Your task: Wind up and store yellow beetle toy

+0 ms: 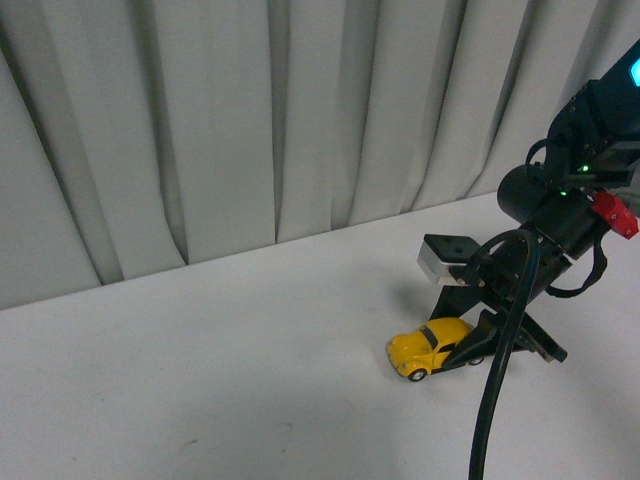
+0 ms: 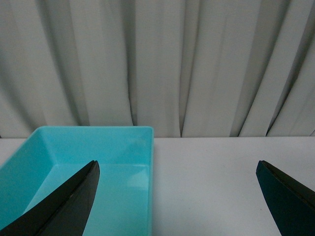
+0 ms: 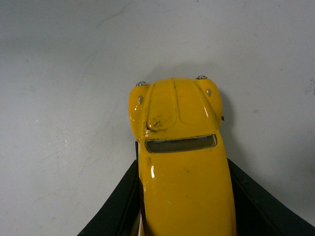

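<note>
The yellow beetle toy (image 1: 430, 346) stands on its wheels on the white table, right of centre in the front view. My right gripper (image 1: 478, 345) is shut on its rear half, one black finger on each side. In the right wrist view the yellow beetle toy (image 3: 179, 147) fills the middle, hood pointing away, with the right gripper (image 3: 184, 196) pressed against its flanks. My left gripper (image 2: 182, 196) is open, with nothing between its fingers; one black fingertip (image 2: 74, 201) hangs over a teal bin (image 2: 98, 167), the other over bare table.
The teal bin is a shallow open tray near the curtain, seen only in the left wrist view. A grey pleated curtain (image 1: 250, 130) closes off the back of the white table (image 1: 200, 380). The right arm's black cable (image 1: 495, 400) hangs down near the toy.
</note>
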`<state>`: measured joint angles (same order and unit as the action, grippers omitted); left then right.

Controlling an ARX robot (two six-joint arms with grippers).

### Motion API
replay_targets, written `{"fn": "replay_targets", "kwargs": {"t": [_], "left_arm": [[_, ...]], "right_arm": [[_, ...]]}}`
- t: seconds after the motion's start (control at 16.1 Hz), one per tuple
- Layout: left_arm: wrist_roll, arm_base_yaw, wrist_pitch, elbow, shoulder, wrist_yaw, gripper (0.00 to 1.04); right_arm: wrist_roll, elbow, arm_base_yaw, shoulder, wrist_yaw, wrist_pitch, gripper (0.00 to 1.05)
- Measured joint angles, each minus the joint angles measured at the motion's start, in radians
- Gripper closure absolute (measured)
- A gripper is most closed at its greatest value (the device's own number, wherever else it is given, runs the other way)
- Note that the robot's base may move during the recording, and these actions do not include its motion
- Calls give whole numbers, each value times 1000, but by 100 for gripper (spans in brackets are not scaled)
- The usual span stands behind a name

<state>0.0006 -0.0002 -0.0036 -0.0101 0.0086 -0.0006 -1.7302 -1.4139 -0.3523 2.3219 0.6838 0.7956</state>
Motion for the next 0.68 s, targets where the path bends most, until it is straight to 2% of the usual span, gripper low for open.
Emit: {"fn": "replay_targets", "kwargs": {"t": [0.37, 0.68], "left_arm": [[0, 0, 0, 0, 0, 0, 7], [0, 0, 0, 0, 0, 0, 7]], "right_arm": [[-6, -53, 2, 16, -54, 32, 62], [-7, -56, 19, 20, -70, -50, 62]]}}
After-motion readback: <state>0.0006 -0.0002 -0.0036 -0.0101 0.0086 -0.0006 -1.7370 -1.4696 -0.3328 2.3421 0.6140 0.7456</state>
